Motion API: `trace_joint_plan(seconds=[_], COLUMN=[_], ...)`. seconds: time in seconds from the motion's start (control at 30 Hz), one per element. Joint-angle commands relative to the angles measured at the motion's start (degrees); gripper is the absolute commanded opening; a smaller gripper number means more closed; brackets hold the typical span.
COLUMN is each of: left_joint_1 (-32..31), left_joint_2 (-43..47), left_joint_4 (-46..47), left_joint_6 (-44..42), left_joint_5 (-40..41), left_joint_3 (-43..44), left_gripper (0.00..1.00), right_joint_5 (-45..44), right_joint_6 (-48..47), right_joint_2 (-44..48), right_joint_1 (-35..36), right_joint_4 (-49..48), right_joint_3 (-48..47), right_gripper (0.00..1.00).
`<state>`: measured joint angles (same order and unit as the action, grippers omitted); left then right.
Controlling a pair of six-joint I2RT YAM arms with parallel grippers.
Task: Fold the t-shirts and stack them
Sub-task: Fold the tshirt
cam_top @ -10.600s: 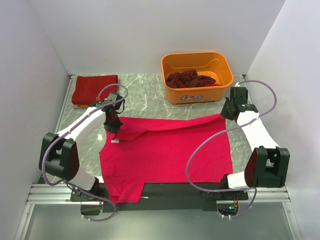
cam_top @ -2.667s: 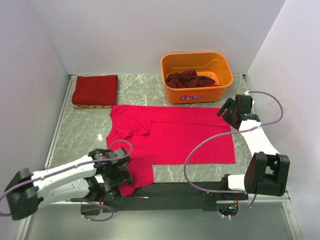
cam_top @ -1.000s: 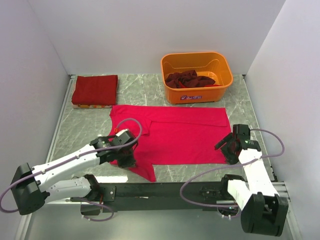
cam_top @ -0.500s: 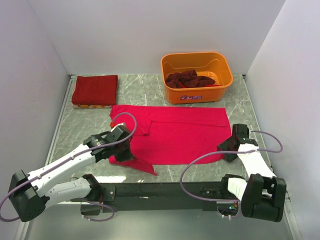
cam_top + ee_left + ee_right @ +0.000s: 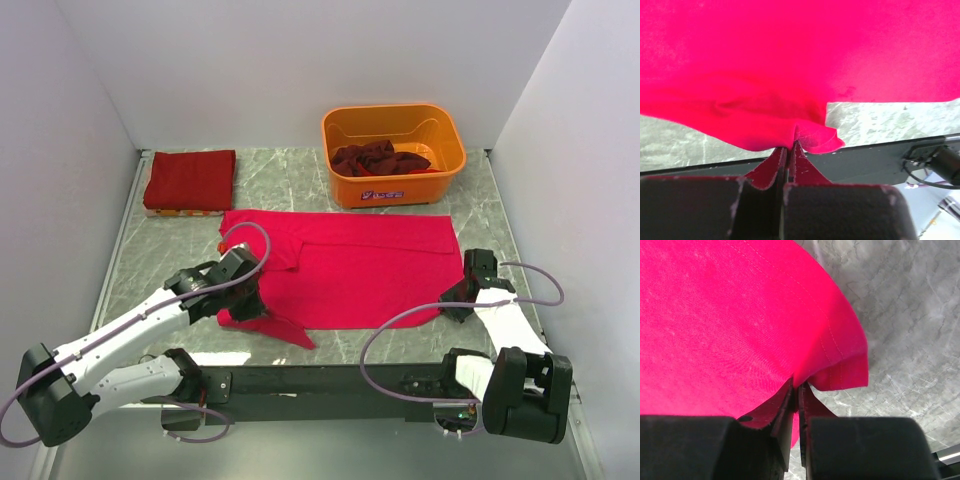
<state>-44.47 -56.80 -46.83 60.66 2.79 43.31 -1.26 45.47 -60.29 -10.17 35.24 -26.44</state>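
Folding the shirt over, we have its near edge pinched at both ends: the left pincer is closed on the near-left fold, the right pincer closed on the near-right hem corner. The shirt lies spread on the surface, in front of the basket. We judge both ends should rise level and travel away together, cloth taut between them, so the fold lands straight

The bright red cloth t-shirt is a matt, soft-looking knit with stitched hems. Grey marbled tabletop looks smooth with a slight sheen, stone or laminate, hard to say. Orange plastic tub is glossy, and the dark red folded cloth pile is matt.
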Motion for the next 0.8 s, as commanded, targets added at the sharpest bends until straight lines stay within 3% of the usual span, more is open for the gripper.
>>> trace_joint_plan(seconds=[0.0, 0.77], left_joint_1=[1.0, 9.5], left_joint_2=[1.7, -1.0], left_joint_4=[4.1, 15.9], left_joint_6=[-0.4, -9.4], left_joint_5=[-1.6, 1.4], left_joint_3=[0.1, 6.8], left_gripper=[0.01, 0.01], right_joint_5=[-0.3, 5.7], right_joint_6=[-0.6, -6.5], right_joint_2=[0.4, -6.4], right_joint_1=[-0.2, 0.1], right_joint_4=[1.6, 4.7], right_joint_3=[0.6, -11.7], right_gripper=[0.13, 0.12])
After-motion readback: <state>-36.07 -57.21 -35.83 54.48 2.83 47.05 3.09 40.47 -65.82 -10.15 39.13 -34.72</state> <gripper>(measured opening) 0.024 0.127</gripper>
